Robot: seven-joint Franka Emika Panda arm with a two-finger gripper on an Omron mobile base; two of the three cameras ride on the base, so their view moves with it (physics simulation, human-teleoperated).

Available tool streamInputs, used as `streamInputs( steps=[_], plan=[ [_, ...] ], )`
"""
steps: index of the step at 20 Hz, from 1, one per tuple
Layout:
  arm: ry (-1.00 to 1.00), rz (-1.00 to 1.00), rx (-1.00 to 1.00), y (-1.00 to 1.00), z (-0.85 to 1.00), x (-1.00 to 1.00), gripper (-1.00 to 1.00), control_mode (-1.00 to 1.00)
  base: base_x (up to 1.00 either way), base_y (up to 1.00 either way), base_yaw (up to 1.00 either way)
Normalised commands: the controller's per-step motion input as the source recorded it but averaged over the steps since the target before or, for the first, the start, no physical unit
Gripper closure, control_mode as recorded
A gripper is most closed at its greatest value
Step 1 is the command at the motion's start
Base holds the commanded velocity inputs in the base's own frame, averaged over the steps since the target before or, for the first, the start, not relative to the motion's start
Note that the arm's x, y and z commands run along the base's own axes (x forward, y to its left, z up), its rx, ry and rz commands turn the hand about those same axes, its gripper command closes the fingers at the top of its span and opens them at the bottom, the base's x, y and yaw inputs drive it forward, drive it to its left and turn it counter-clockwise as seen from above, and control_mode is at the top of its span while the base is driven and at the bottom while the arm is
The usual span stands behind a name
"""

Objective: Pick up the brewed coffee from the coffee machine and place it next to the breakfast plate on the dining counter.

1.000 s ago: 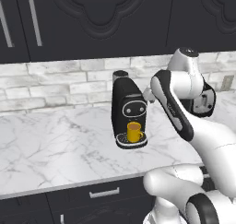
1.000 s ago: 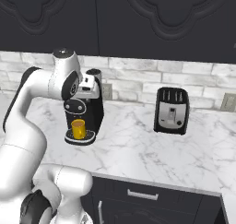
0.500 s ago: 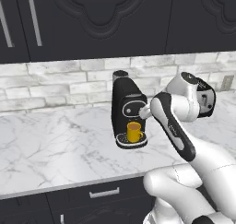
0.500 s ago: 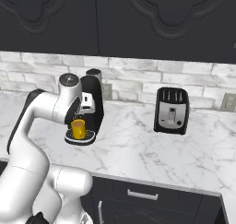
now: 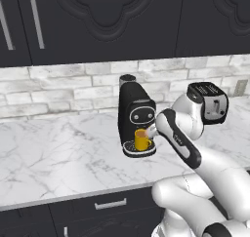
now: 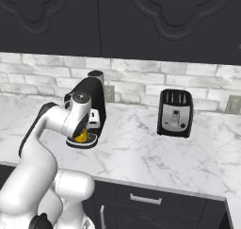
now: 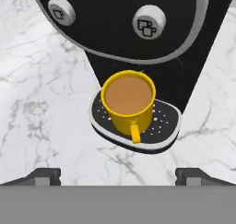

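The brewed coffee, a yellow mug (image 7: 128, 103) of brown liquid, stands on the round drip tray (image 7: 163, 121) of the black coffee machine (image 7: 138, 34), its handle turned toward the hand camera. In the base views the mug (image 5: 142, 140) (image 6: 82, 137) sits under the machine (image 5: 136, 116) (image 6: 96, 98). My gripper (image 7: 120, 176) is open, its fingertips (image 7: 44, 174) spread wide, a short way in front of the mug and apart from it. In the left base view the gripper (image 5: 152, 131) hangs just right of the mug. The breakfast plate and dining counter are out of view.
A black-and-silver toaster (image 5: 212, 102) (image 6: 175, 112) stands to the machine's right on the marble wall counter (image 5: 58, 153) (image 6: 150, 157). A wall outlet (image 6: 232, 104) sits at the far right. Dark cabinets hang above, and drawers run below the counter's front edge.
The arm has folded down and the hand has dropped from above the machine to mug height in front of it. The mug has not moved.
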Motion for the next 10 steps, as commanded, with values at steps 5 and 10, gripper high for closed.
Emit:
streamInputs(
  steps=[5, 10],
  plan=[
    [0.01, 0.05, 0.00, 0.00, -0.62, 0.18, -1.00, -1.00, 0.00, 0.00, 0.00],
    [0.00, 0.05, 0.00, 0.00, -0.46, 0.22, -1.00, -1.00, 0.00, 0.00, 0.00]
  ],
)
